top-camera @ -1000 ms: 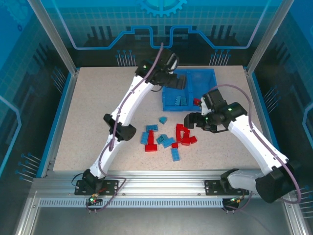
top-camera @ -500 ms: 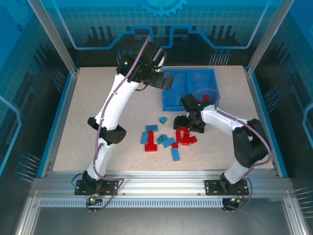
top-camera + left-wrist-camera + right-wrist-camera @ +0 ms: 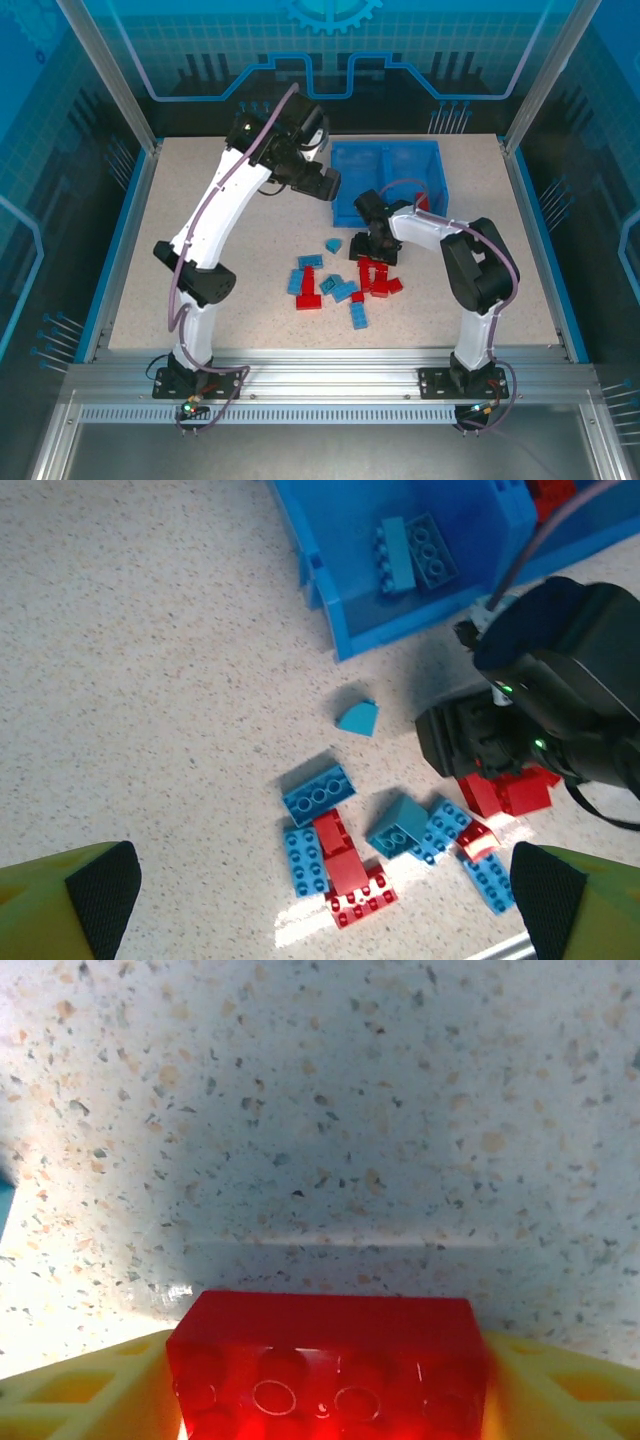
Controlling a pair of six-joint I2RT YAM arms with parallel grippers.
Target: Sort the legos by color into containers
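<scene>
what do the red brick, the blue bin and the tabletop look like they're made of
Red brick: moulded plastic, glossy, with light glinting off its studs. Bin: probably plastic too, with smooth thin walls and a duller sheen. Tabletop: pale speckled surface, stone-look laminate or composite; I can't tell which.

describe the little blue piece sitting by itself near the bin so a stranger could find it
Start at the blue bin at the far side of the table and look just in front of its near left corner, short of the cluster of red and blue legos. One small light blue lego lies there alone; unlike the studded bricks nearby, its top is smooth and sloped.
</scene>
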